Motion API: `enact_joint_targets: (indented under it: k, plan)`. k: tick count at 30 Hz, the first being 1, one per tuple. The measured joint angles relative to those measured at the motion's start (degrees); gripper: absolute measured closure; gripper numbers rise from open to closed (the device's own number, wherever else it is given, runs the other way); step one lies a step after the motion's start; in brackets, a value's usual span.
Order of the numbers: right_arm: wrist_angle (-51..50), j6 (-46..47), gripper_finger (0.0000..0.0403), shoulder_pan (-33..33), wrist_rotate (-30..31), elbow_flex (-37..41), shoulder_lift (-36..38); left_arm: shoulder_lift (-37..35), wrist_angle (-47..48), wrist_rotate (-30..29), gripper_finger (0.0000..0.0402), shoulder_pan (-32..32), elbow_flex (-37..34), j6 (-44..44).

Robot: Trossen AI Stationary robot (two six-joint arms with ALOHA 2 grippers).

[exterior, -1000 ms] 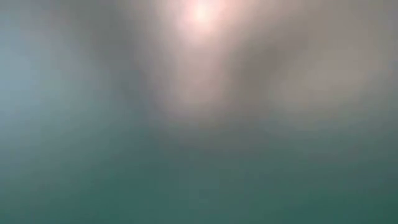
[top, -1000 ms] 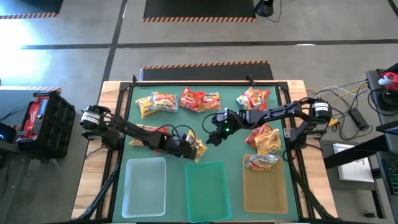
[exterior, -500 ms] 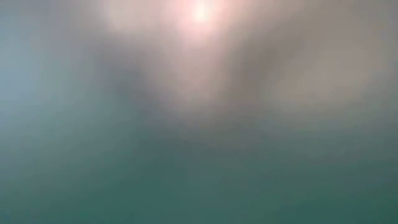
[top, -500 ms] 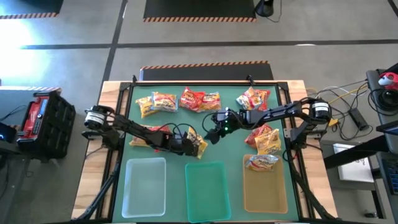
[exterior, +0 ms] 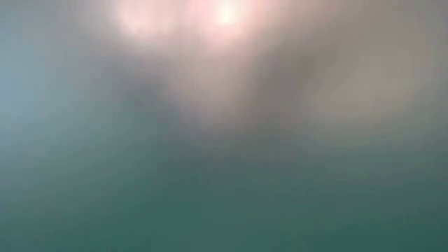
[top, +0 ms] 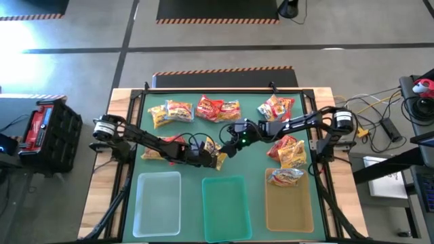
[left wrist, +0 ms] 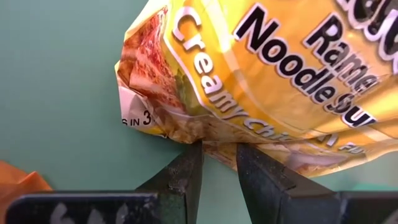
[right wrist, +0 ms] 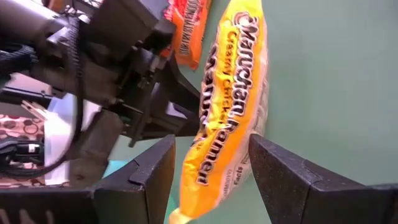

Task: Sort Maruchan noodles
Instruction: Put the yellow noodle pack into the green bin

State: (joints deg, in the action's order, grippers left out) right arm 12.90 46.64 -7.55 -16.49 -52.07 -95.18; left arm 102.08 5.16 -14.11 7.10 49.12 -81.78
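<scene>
Green-topped bench (top: 252,169) – left hand (left wrist: 217,163) near mid-bench, fingers pinched on edge of the yellow Maruchan packet (left wrist: 280,81), lifted on edge. Right hand (right wrist: 211,168) just beside it, fingers apart w/ packet between them, not clamped. Other packets (top: 217,108) along far edge & right side.

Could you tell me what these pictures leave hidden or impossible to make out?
- Low view: nothing but blur; no object shows.
- High view: left gripper covers part of the yellow packet; print on far packets too small.
- Left wrist view: the packet runs off the edge.
- Right wrist view: right gripper open around the packet; touching or not is unclear.
</scene>
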Motion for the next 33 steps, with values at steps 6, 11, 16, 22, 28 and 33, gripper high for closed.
enact_joint_targets:
  k: [6,11,16,22,28,33]
  plan:
    - [0.7,-0.3,0.0211,0.1,0.0,-1.8,-2.1,0.0,-0.1,-0.2,0.0318,0.0,0.0,0.0]
    - [-2.1,-3.3,0.0211,0.2,-0.1,-6.6,-5.1,0.0,-0.1,-0.5,0.0318,0.0,0.0,0.0]
    - [-13.7,-8.3,0.0211,0.2,0.1,-13.5,-8.0,0.0,-0.4,-0.6,0.0318,0.0,-0.1,0.0]
    - [-23.9,-14.4,0.0231,0.3,0.0,-19.6,-9.9,0.0,-0.6,-0.8,0.0318,0.0,-0.1,0.0]
    - [-25.6,-16.2,0.0277,0.5,-0.4,-20.9,-9.2,0.0,-0.9,-1.0,0.0318,0.3,-0.1,0.2]
    - [-26.8,-16.3,0.0318,0.4,-0.2,-21.0,-9.2,-0.4,-1.0,-1.1,0.0318,0.6,-0.2,1.0]
